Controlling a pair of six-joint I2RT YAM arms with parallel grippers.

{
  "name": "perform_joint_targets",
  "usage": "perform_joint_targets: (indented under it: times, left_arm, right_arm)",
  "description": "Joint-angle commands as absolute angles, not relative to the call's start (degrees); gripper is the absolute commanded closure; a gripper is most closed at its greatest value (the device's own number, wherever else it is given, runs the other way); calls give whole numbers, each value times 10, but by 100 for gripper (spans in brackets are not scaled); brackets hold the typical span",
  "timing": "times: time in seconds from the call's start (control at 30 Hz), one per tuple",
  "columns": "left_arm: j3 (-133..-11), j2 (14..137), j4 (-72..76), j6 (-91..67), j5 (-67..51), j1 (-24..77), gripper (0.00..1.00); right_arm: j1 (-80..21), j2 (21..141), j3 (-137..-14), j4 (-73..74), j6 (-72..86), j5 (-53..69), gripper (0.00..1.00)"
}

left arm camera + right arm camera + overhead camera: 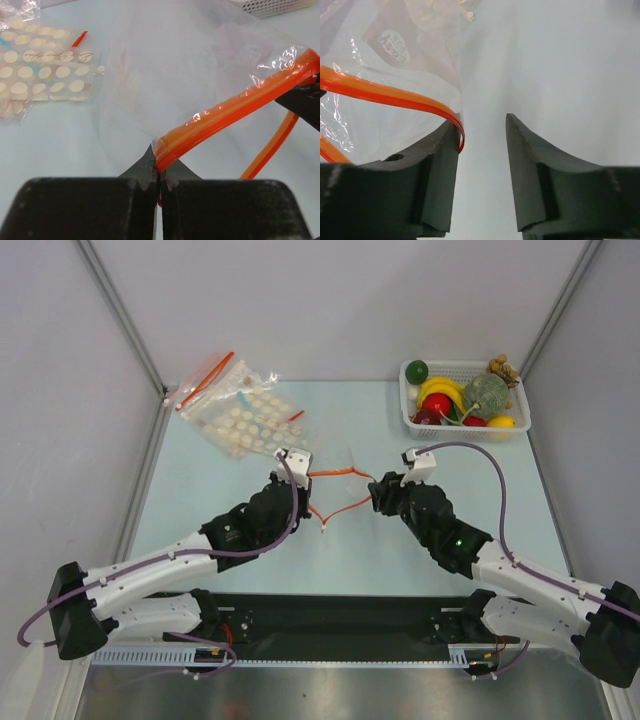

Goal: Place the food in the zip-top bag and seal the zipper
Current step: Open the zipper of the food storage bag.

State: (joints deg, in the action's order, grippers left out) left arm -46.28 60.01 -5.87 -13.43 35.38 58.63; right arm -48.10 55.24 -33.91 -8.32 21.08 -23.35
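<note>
L claw (160, 162) is clamped hard on one end of the zipper (235, 107), pinching the red strip right at its corner. R claw (482, 122): jaws apart, nothing between 'em, and the strip's other end just brushes the inside of one finger. The zip-top bag (200, 75) hangs above the table btwn the two arms with its mouth gaping. One lip runs straight across, the other sags in a loop toward the bases. No food in it that I can see. The food (486, 392) is all up in the white basket (455, 364) at the far R corner, well apart from the bag.

Looks like mouth-open, ready-to-load. To do it well, L holds that pinch w/o tugging, so the lip doesn't fold shut. R goes for a small piece first, comes in over the sagging lip and drops it deep, not on the strip. Film's floppy, so a one-point hold could let the mouth collapse.
</note>
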Motion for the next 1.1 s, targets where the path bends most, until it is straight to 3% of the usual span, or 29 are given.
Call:
perform_joint_targets:
  times: [0.0,0.13,0.17,0.27,0.37,0.53,0.63,0.67,0.77,0.93,1.07]
  left_arm:
    - [-469,601,-25,-125,324,586,100]
    - [-463,600,-14,-130,294,586,100]
    - [-461,599,-11,-130,285,586,100]
    - [-457,597,-4,-130,282,586,100]
    - [-450,591,-3,-136,299,585,100]
    - [-442,578,-3,-134,305,584,100]
    - [-453,590,-3,-130,319,584,100]
    - [-459,596,-6,-130,319,584,100]
    - [-495,635,-39,-120,324,584,100]
    - [-581,721,-77,-140,315,573,100]
    - [-636,779,-129,-166,306,555,100]
  right_arm:
    - [-478,552,-356,-98,207,-242,52]
    - [-479,566,-361,-100,200,-224,57]
    - [-479,571,-363,-103,198,-217,69]
    - [-483,577,-366,-113,187,-184,89]
    - [-488,577,-367,-115,186,-185,100]
    - [-488,577,-367,-117,185,-180,100]
    - [-488,578,-370,-117,183,-178,89]
    - [-487,577,-370,-115,181,-177,75]
    - [-485,574,-370,-115,174,-176,59]
    - [-477,586,-379,-111,163,-161,41]
    - [-474,564,-380,-103,161,-169,34]
